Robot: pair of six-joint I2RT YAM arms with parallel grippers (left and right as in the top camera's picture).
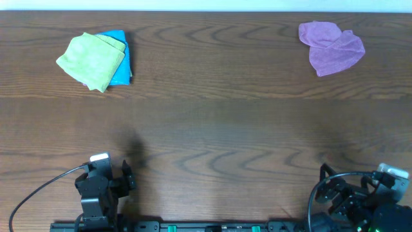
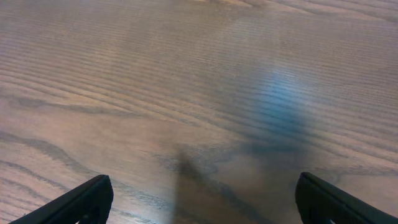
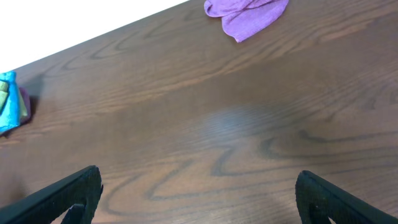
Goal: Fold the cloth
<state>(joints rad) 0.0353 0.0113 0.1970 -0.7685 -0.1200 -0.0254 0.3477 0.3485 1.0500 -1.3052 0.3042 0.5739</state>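
The lime-green cloth [image 1: 91, 60] lies folded at the far left of the table, resting on a bright blue folded cloth [image 1: 121, 61]. A sliver of the pile shows at the left edge of the right wrist view [image 3: 7, 99]. My left gripper [image 1: 119, 177] sits at the near left edge, far from the cloth; its fingers [image 2: 199, 202] are wide open over bare wood. My right gripper [image 1: 335, 187] sits at the near right edge; its fingers [image 3: 199, 196] are wide open and empty.
A purple cloth [image 1: 330, 46] lies crumpled at the far right, also in the right wrist view [image 3: 247, 14]. The dark wooden table [image 1: 219, 122] ends at a white far edge. A cable loops by the left arm base [image 1: 38, 193].
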